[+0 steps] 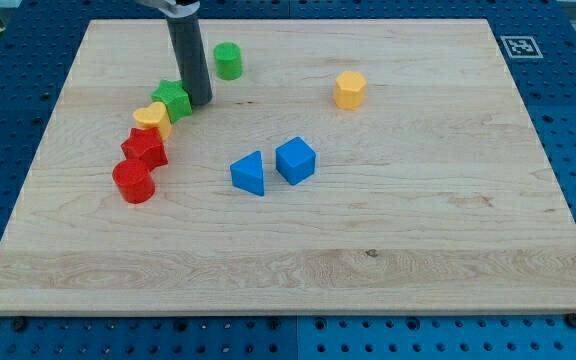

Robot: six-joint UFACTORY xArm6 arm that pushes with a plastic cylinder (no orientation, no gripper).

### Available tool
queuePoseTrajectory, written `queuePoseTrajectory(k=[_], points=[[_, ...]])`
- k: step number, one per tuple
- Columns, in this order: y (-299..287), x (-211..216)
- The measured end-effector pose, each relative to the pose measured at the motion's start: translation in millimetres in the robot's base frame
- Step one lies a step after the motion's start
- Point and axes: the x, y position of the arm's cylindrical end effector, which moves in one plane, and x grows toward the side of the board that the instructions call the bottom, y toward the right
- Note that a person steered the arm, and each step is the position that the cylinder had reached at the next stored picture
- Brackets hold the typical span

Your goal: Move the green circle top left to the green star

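Observation:
The green circle (228, 60) stands near the view's top, left of centre. The green star (173, 99) lies below and to the left of it. My tip (200, 102) rests on the board just right of the green star, touching or nearly touching it, and below-left of the green circle with a gap between them. The dark rod rises from the tip to the view's top edge.
A yellow heart (152, 118), a red star (145, 148) and a red circle (134, 181) form a chain down-left from the green star. A blue triangle (249, 172) and blue cube (295, 160) sit mid-board. A yellow hexagon (349, 89) lies at upper right.

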Motion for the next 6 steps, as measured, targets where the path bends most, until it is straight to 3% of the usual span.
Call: queuePoseTrajectory(k=[4,6], points=[[-25.7,-40.1],[41.1,-42.7]])
